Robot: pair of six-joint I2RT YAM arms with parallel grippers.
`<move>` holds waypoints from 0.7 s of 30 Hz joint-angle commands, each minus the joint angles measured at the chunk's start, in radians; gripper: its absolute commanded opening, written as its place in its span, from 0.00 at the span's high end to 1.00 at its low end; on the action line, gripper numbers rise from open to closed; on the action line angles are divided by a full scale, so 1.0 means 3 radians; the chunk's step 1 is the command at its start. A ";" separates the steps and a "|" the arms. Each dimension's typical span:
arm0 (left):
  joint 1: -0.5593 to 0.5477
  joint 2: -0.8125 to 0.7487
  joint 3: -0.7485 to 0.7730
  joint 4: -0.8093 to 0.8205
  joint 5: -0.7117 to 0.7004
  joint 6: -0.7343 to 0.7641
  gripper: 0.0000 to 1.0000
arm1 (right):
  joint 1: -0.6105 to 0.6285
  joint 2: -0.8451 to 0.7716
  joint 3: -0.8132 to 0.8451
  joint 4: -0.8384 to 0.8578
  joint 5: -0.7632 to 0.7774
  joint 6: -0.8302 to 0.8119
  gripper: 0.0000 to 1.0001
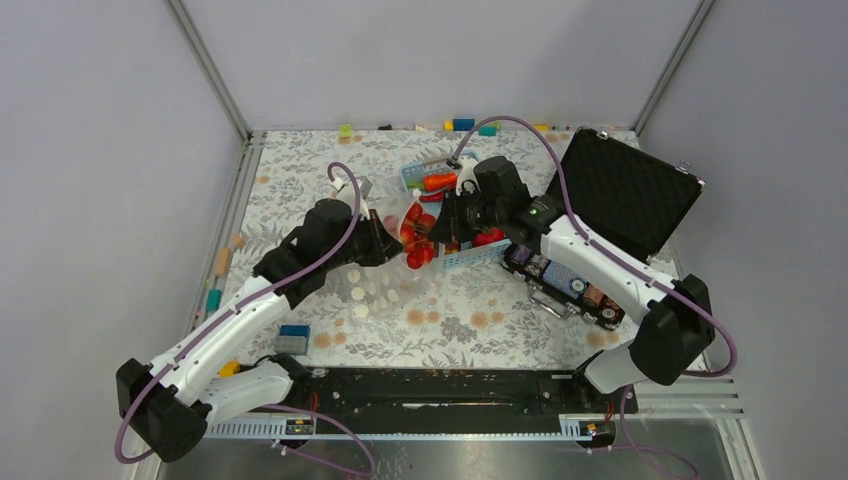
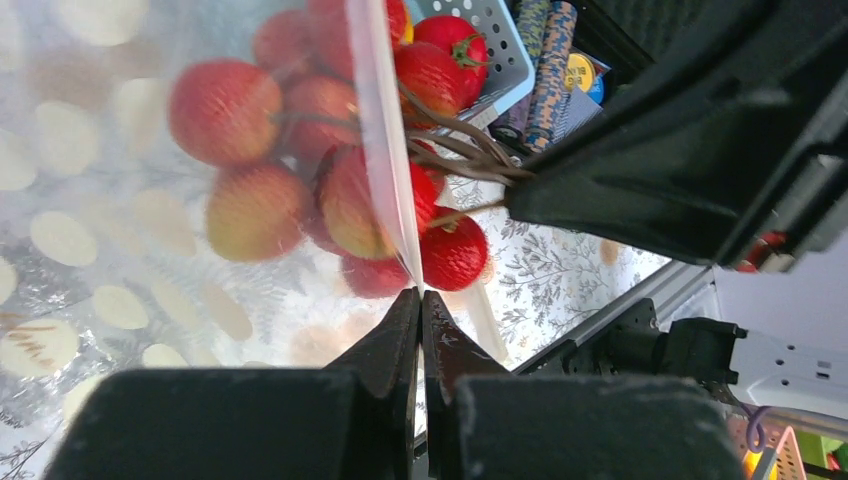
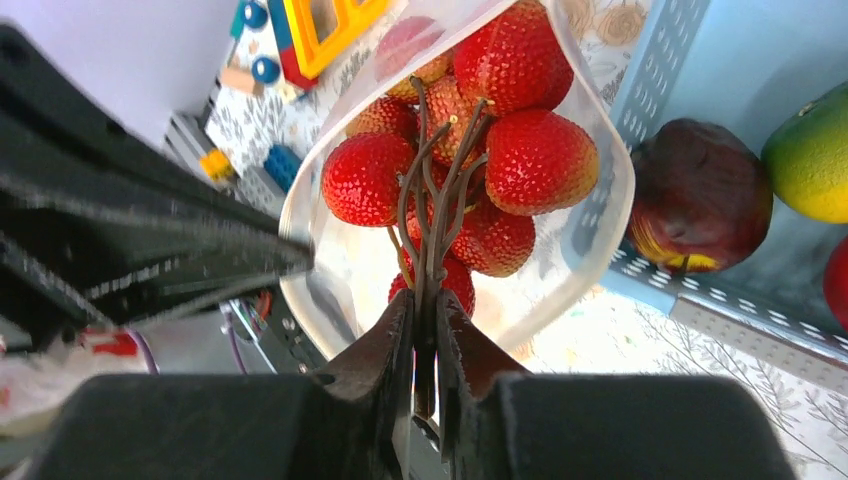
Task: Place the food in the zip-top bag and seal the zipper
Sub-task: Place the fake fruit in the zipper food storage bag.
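Observation:
The zip-top bag (image 1: 385, 290) lies at mid-table, clear with white dots. My left gripper (image 1: 392, 245) (image 2: 420, 292) is shut on its whitish zipper (image 2: 385, 150) strip and holds the mouth open. My right gripper (image 1: 440, 232) (image 3: 425, 295) is shut on the brown stems (image 3: 428, 200) of a bunch of red bumpy fruits (image 3: 540, 160), part of the food. The bunch hangs inside the bag's open rim (image 3: 612, 190). Some red fruits (image 2: 225, 110) show through the bag wall, and others show in its open mouth.
The light-blue basket (image 1: 470, 258) beside the bag holds an orange carrot (image 1: 438, 181), a dark red fruit (image 3: 700, 195) and a green-yellow one (image 3: 810, 155). An open black case (image 1: 620, 190) stands at the right, with a tray of chip stacks (image 1: 565, 285) in front. Small blocks (image 1: 292, 340) lie near the left arm.

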 commanded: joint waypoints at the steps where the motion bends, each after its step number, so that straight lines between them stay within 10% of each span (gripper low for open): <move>1: -0.0018 -0.0008 0.0008 0.0236 0.0236 0.0055 1.00 | 0.0012 0.0131 0.0140 0.0629 0.0199 0.0654 1.00; 13: -0.0015 -0.0069 -0.0024 0.0343 0.0014 -0.0032 1.00 | 0.0299 0.0299 0.0109 0.0286 -0.0241 -0.0235 1.00; 21: -0.0015 -0.0126 -0.0034 0.0324 -0.0037 -0.0074 1.00 | 0.0335 0.0282 0.0103 0.0246 0.0055 -0.0199 0.37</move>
